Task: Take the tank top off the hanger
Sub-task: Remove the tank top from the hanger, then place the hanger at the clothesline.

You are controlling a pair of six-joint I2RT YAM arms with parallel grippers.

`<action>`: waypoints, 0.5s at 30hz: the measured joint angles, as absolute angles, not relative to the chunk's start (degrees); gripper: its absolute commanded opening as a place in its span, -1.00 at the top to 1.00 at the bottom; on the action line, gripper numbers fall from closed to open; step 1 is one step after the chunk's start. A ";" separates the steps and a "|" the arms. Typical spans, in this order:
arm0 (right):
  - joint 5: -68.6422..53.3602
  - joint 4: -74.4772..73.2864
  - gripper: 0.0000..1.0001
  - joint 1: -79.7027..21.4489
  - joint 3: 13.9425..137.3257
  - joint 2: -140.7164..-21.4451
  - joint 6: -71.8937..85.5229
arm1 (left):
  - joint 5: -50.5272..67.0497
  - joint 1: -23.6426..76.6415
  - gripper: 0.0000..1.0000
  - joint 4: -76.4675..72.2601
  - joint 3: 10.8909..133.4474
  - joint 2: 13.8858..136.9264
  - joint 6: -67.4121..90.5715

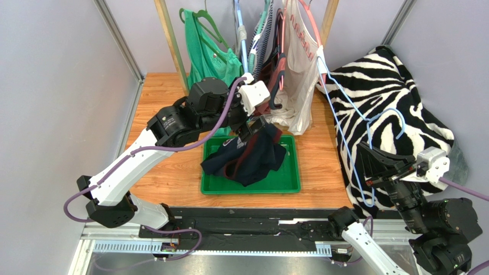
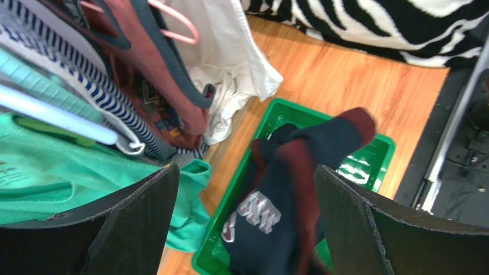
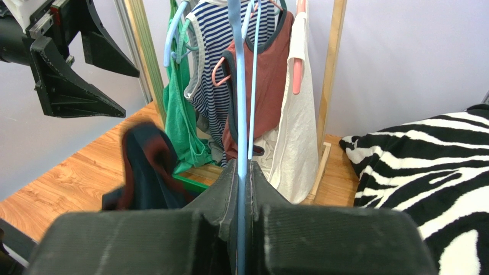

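Wood-grain tabletop (image 1: 166,177) below a rack of hung garments (image 1: 295,63): the left gripper (image 1: 251,127) hangs with jaws wide, directly above the navy-and-maroon tank top (image 1: 252,160). The top slumps into the green tray (image 1: 290,187), its length running down from the jaws toward the tray's near edge. The right gripper (image 1: 372,172), well to the side, is clamped on the bare blue hanger (image 1: 344,132). The left arm is nearer the garment.
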State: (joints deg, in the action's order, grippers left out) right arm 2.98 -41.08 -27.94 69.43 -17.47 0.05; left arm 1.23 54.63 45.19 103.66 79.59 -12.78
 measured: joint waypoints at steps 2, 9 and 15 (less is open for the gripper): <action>2.87 -40.80 1.00 -27.94 69.01 -17.82 0.36 | 0.21 54.63 -0.94 45.23 103.44 79.53 -13.02; -3.22 -40.25 1.00 -27.94 69.08 -20.73 0.86 | -6.09 54.19 -0.95 45.56 105.43 79.07 -17.02; -17.26 -42.89 1.00 -27.99 70.67 -27.75 1.04 | -6.35 51.75 -0.98 47.46 115.81 78.22 -19.84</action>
State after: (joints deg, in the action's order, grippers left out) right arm -17.26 -42.89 -27.99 70.67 -27.75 1.04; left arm -6.35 51.75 47.46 115.81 78.22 -19.84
